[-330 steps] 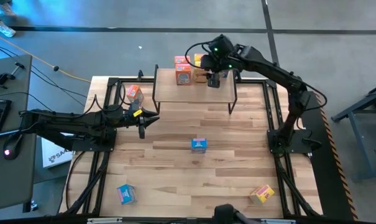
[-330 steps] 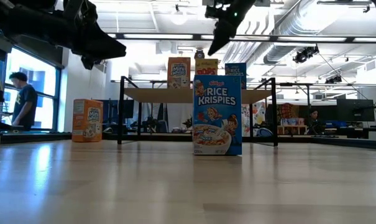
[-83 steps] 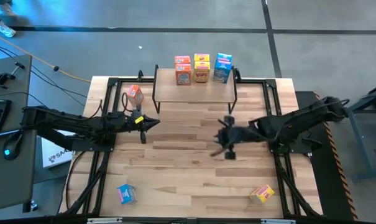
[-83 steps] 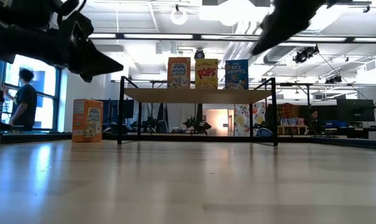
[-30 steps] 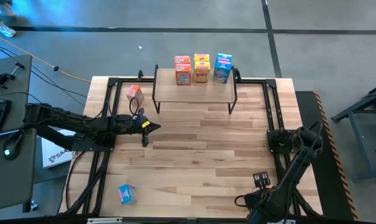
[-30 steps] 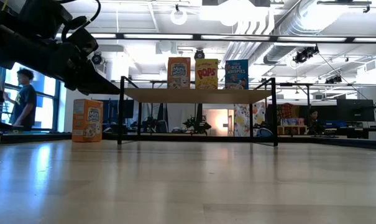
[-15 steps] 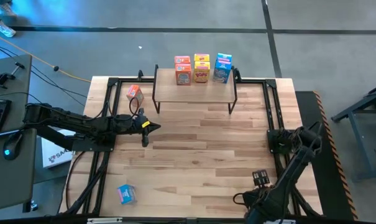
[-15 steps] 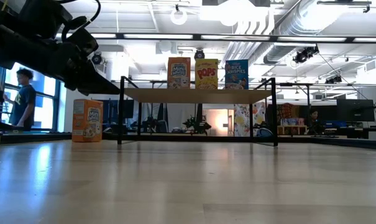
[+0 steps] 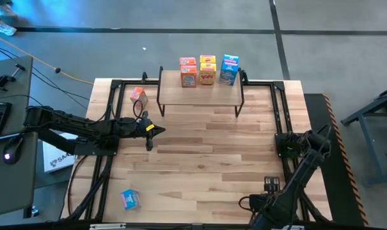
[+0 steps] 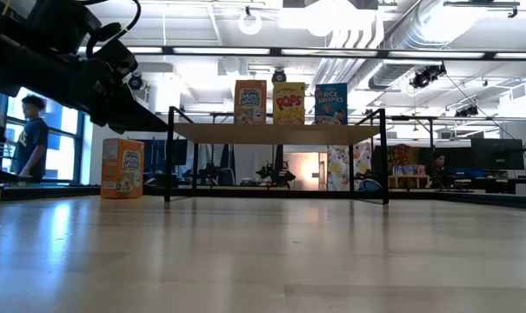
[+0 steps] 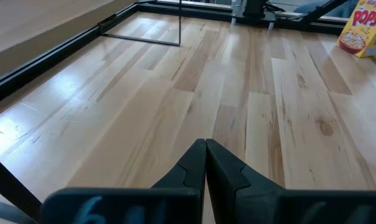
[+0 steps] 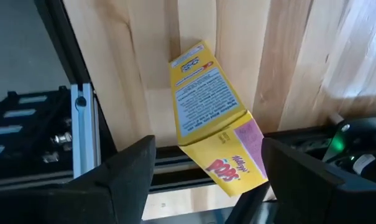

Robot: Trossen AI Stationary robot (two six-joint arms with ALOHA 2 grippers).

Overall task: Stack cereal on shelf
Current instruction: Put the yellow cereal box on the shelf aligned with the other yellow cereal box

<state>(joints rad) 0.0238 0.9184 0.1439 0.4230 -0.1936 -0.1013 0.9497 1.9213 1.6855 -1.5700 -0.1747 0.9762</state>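
On the shelf [image 9: 200,91] an orange [image 9: 188,75], a yellow [image 9: 208,72] and a blue cereal box [image 9: 229,69] stand upright in a row, as the low view also shows [image 10: 289,103]. Another yellow box [image 12: 212,127] stands on the table at the near right corner. My right gripper [image 12: 206,186] hangs open above it, pointing steeply down, one finger on either side and clear of it. In the high view the right arm [image 9: 271,187] hides this box. My left gripper [image 9: 148,131] waits shut over the table's left part, holding nothing.
An orange box [image 9: 138,96] stands on the table left of the shelf, and a blue box [image 9: 130,199] lies near the near left corner. Black frame rails [image 12: 82,118] run along the table's edge beside the yellow box. A person [image 10: 32,139] shows in the room beyond.
My right gripper has moved from the shelf and down to above the near right corner and staying open. The left arm has come down and its gripper has shut.
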